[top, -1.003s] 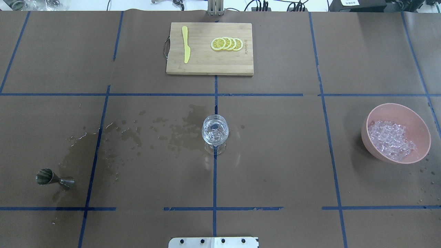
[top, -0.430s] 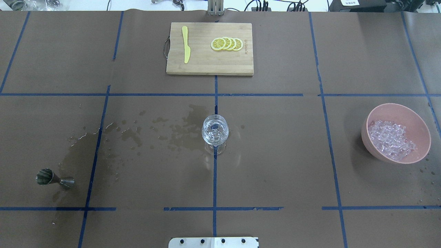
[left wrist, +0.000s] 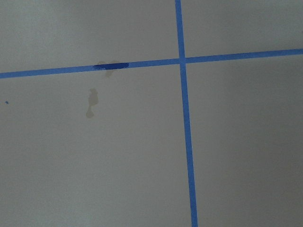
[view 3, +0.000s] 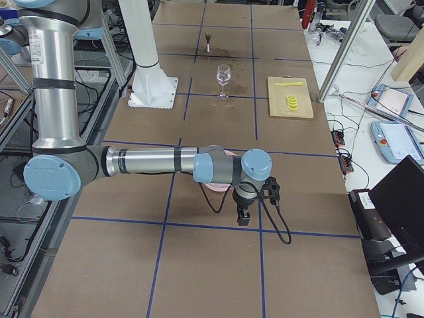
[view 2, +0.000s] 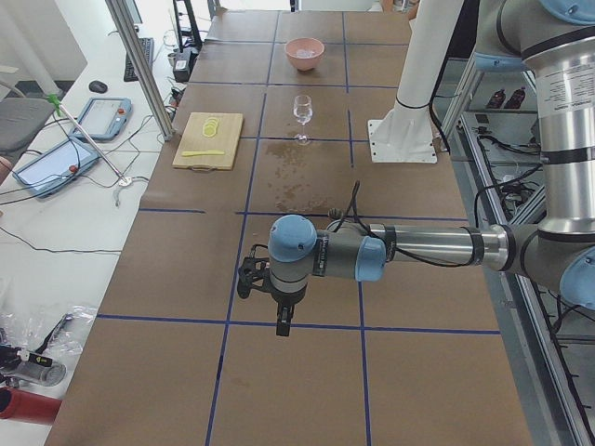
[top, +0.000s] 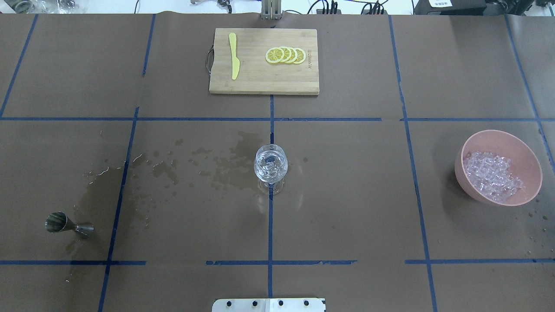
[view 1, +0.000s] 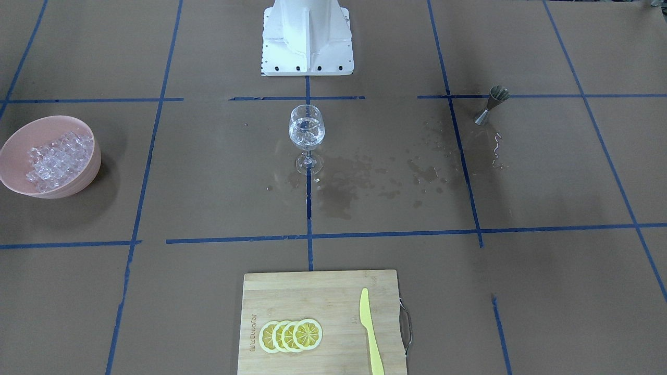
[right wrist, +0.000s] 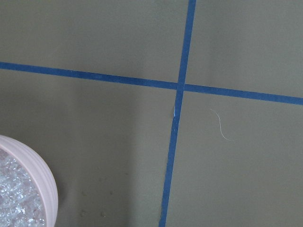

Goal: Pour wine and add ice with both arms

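Brown paper gridded with blue tape covers the tabletop (top: 347,195). Far left, past the overhead view's edge, the left end effector (view 2: 282,327) hangs fingers-down over the paper; whether it is wide or narrow I cannot tell. Next, the jigger (top: 65,224) stands by wet stains (top: 234,167). At centre the wine glass (top: 270,164) holds the wine (view 1: 306,136), apparently with cubes in it. Rightward, the ice (top: 493,175) fills the pink bowl (top: 518,149). The right end effector (view 3: 243,218), its spread equally unreadable, hangs just beside it. Both additions look done, so parking is what remains: lift straight up first, clear of the bowl's rim.
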Controlling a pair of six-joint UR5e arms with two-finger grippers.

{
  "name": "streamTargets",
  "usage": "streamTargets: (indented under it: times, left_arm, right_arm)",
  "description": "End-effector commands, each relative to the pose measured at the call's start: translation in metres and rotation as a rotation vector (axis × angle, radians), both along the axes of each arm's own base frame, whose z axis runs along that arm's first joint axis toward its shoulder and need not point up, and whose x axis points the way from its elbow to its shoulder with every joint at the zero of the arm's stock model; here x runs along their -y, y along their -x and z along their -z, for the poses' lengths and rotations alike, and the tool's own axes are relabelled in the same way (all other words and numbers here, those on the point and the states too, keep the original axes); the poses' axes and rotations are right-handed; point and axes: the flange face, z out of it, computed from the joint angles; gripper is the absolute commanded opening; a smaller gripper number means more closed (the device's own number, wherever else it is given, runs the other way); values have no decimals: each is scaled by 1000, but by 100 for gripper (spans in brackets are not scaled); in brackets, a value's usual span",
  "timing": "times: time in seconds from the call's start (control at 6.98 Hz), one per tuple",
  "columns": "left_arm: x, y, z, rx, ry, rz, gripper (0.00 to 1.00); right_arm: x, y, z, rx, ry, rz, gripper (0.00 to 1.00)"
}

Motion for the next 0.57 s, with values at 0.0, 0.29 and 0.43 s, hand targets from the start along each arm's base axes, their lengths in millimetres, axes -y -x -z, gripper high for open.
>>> streamTargets:
  times: [0.0,0.29,0.43]
  left_arm:
    - [0,-1,2,-8,-5,-2,100]
    - [1,-5,8,-59,-12,-9,100]
    - [1,-6,8,-61,-12,-9,100]
  right_arm:
    - [-1,0,1,2,-4,-2,100]
    - [-2,0,-1,-7,-3,1,100]
    - [-8,-1,-6,-9,2,6,100]
